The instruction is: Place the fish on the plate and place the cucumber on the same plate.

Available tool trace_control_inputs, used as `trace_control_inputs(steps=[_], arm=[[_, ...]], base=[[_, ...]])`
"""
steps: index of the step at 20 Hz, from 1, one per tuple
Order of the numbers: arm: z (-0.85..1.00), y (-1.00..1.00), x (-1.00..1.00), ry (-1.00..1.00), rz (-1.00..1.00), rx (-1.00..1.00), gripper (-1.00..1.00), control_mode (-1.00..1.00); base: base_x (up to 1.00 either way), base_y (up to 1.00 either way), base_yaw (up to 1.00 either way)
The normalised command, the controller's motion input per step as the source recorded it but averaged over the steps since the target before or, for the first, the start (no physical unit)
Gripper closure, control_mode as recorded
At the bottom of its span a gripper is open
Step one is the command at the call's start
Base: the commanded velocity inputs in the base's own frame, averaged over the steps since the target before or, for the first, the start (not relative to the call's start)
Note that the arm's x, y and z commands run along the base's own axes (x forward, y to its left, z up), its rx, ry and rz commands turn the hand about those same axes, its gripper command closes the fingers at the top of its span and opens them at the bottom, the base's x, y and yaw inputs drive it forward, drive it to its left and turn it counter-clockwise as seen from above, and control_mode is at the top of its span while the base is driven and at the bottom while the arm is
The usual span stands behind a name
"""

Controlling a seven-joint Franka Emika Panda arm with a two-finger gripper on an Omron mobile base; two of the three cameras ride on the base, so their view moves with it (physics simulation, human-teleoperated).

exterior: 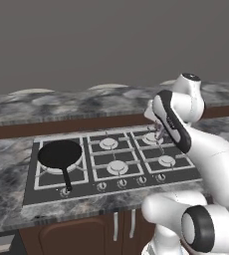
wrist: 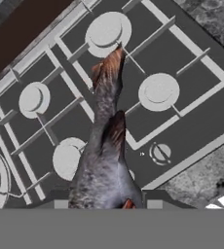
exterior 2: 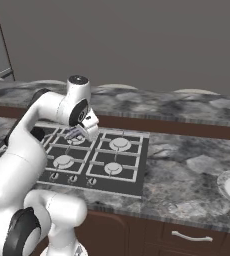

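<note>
Above the stovetop (wrist: 182, 87), the hand (exterior 2: 79, 132) is pinched tight around the fish (wrist: 106, 146).

Light is flat, even, a bit dim overall; no clear source. Grey wall (exterior: 111, 40) looks dull, uniform. Shadows faint, only soft dark under the arm (exterior 2: 32, 145) on the stove (exterior: 111, 159). No glare on the marble bench (exterior 2: 187, 170). Pics low-res, edges jagged; fish (wrist: 104, 165) texture smeared close-up. No lens distortion.
</note>
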Motion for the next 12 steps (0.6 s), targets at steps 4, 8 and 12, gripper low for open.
trace_control_inputs(steps=[4, 8, 12], arm=[[0.00, -0.63, -0.08, -0.01, -0.12, -0.13, 1.00, -1.00], [-0.02, -0.68, -0.02, 0.00, -0.10, -0.10, 1.00, -1.00], [-0.08, -0.77, -0.07, 0.00, -0.06, -0.05, 1.00, -1.00]], base=[[0.00, 0.00, 0.00], [0.00, 0.00, 0.00], [0.00, 0.00, 0.00]])
